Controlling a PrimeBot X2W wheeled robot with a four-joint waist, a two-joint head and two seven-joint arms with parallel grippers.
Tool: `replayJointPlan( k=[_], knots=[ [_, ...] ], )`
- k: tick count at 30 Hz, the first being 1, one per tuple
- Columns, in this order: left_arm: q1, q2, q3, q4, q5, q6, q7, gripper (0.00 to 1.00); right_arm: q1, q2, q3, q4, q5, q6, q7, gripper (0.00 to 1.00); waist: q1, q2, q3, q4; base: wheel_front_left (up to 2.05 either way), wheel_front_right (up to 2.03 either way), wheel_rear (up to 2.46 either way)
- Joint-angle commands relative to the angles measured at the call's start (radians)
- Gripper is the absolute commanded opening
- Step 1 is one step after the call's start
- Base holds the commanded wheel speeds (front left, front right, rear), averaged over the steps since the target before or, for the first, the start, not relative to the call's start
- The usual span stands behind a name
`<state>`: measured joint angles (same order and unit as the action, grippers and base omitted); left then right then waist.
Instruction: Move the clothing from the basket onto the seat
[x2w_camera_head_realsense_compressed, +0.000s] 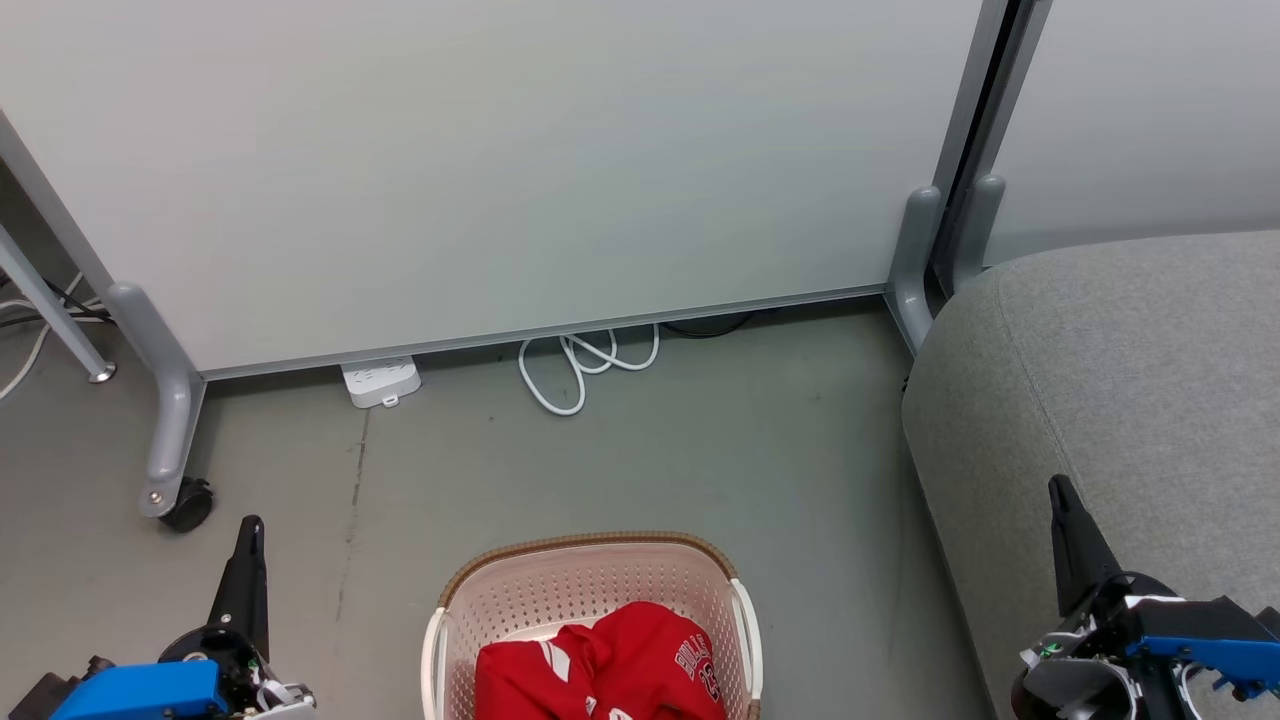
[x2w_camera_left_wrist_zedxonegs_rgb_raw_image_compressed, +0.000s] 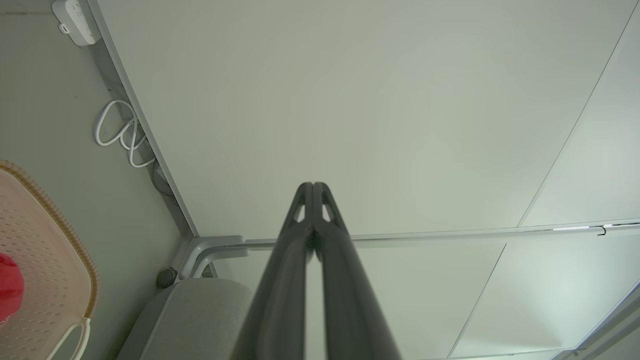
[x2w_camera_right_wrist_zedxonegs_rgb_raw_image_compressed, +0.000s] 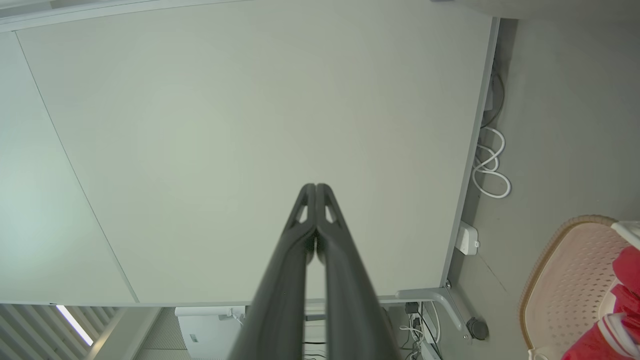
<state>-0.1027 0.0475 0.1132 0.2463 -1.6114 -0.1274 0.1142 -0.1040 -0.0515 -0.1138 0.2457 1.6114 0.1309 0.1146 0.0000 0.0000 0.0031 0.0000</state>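
The red clothing lies bunched in the cream basket at the bottom middle of the head view; white stripes and white lettering show on it. The light-grey seat fills the right side, empty. My left gripper stands shut at the lower left, off to the basket's left, holding nothing. My right gripper is shut over the seat's front part. In the left wrist view the shut gripper points at the wall panel, with the basket at the left. The right wrist view shows the shut gripper and the clothing.
A pale partition wall on castor legs stands behind the basket. A white power strip and a coiled white cable lie at its foot. Grey floor lies between basket, wall and seat.
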Motion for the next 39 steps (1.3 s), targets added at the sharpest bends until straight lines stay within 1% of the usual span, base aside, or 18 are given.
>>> replayJointPlan(
  k=[1, 19, 20, 24, 30, 34, 39],
  knots=[
    [-0.011, 0.005, 0.002, -0.003, -0.003, -0.007, 0.003, 0.0, -0.008, 0.003, -0.001, -0.003, 0.003, 0.0, 0.002, 0.0, 0.0, 0.0, 0.0, 0.0, 0.0, 0.0, 0.0],
    [-0.012, 0.005, 0.002, -0.003, -0.003, -0.007, 0.003, 0.0, -0.008, 0.003, -0.001, -0.003, 0.003, 0.0, 0.002, 0.0, 0.0, 0.0, 0.0, 0.0, 0.0, 0.0, 0.0],
    [0.0, 0.0, 0.0, 0.001, 0.0, 0.0, 0.0, 1.0, 0.0, 0.0, 0.0, 0.001, 0.0, 0.0, 0.0, 1.0, 0.0, 0.0, 0.0, 0.0, 0.0, 0.0, 0.0],
    [0.026, -0.011, -0.003, 0.034, 0.001, 0.002, -0.003, 1.0, 0.026, 0.003, 0.003, 0.035, -0.001, 0.0, -0.001, 1.0, 0.0, 0.0, 0.0, 0.0, 0.0, 0.0, 0.0],
    [0.023, -0.01, -0.014, 0.024, 0.042, 0.002, -0.034, 1.0, 0.024, 0.003, 0.016, 0.032, -0.036, 0.0, -0.033, 1.0, 0.0, 0.0, 0.002, 0.001, 0.0, 0.0, 0.0],
    [0.02, -0.009, -0.017, 0.016, 0.096, 0.001, -0.054, 1.0, 0.02, 0.003, 0.024, 0.024, -0.081, 0.0, -0.053, 1.0, 0.0, 0.0, 0.003, 0.001, 0.0, 0.0, 0.0],
    [0.013, -0.008, -0.024, 0.001, 0.189, 0.001, -0.077, 1.0, 0.017, 0.002, 0.039, 0.005, -0.165, 0.0, -0.076, 1.0, 0.0, 0.0, 0.005, 0.002, 0.0, 0.0, 0.0]
  ],
)
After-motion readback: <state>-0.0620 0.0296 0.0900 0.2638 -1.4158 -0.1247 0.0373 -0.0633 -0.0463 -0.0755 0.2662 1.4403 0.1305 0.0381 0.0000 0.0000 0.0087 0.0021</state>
